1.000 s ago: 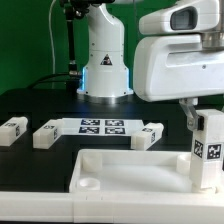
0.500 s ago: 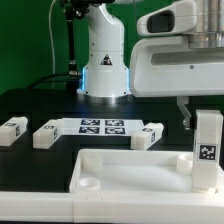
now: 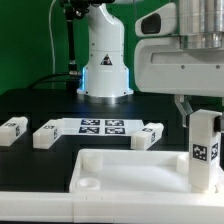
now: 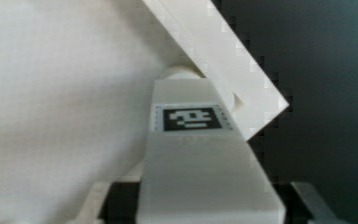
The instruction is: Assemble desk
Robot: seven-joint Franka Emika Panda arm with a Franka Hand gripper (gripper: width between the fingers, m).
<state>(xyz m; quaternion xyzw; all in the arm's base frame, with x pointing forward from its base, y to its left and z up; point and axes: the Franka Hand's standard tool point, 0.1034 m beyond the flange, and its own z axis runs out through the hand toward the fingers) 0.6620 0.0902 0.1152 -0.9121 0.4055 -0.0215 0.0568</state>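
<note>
The leg (image 3: 205, 150) stands upright at the tabletop's (image 3: 120, 172) corner on the exterior view's right, tag facing out. Its foot is down at the corner socket, though I cannot tell if it is seated. The gripper (image 3: 203, 112) has its fingers clamped on the leg's upper end. This looks like the leg-fitting step. Next it probably needs pressing or twisting home while kept straight. Three loose legs (image 3: 48, 132) lie behind, beside the marker board (image 3: 100, 126).
</note>
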